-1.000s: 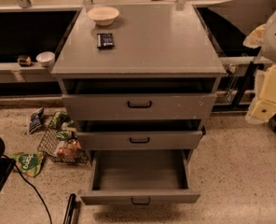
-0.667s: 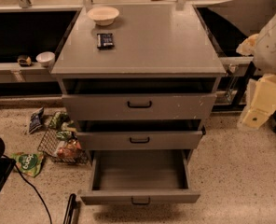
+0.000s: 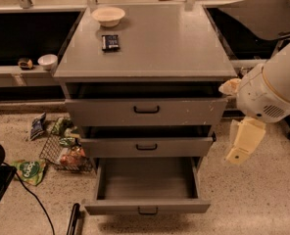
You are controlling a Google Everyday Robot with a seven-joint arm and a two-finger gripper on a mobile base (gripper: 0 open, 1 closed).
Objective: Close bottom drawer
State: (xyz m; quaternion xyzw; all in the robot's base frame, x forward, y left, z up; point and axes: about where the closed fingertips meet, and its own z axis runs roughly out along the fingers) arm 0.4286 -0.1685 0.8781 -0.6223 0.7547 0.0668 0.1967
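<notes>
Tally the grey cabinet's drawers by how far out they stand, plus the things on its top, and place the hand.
Drawers pulled far out: 1 (bottom drawer)
Drawers slightly out: 2 (middle drawer, top drawer)
Bowls on top: 1
Dark packets on top: 1
Total: 5
The hand hangs beside the cabinet at middle-drawer height, apart from it.
</notes>
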